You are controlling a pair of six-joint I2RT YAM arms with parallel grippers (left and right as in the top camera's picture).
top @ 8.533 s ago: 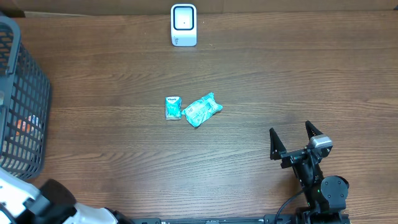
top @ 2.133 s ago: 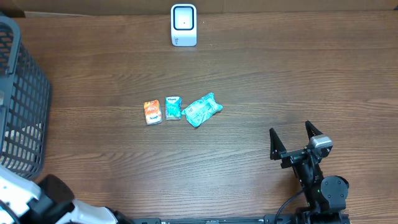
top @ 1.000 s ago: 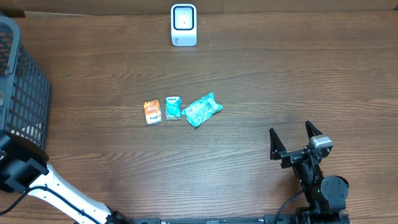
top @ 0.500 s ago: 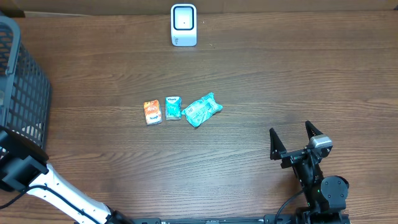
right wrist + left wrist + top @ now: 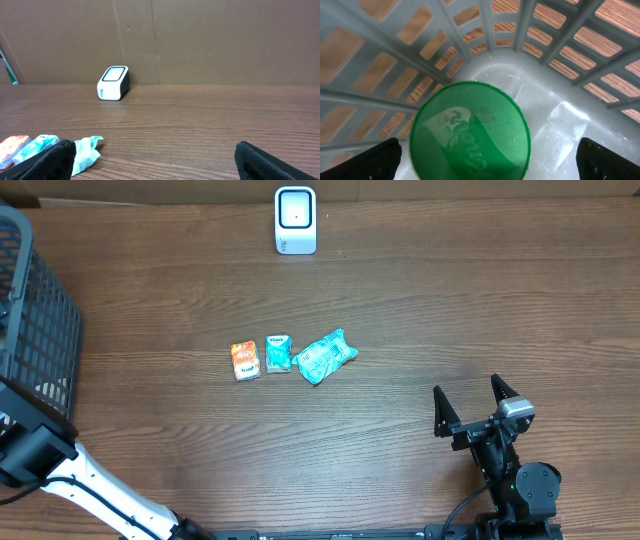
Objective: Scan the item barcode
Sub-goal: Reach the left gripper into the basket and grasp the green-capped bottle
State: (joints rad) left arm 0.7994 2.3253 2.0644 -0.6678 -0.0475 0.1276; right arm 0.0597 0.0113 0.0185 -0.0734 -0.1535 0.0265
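Hovering over the green-topped item [image 5: 470,132] in the basket [image 5: 540,35].
Left fingers [image 5: 375,160], spread wide, could have snagged its grid wall; right fingers [image 5: 45,162] sat spread too.

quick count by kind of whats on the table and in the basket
Wrapped snack packets: 3 (orange packet, small teal packet, crinkled teal packet)
White box-shaped barcode scanner: 1
Grey plastic mesh basket: 1
Round green lidded item inside basket: 1
Total: 6
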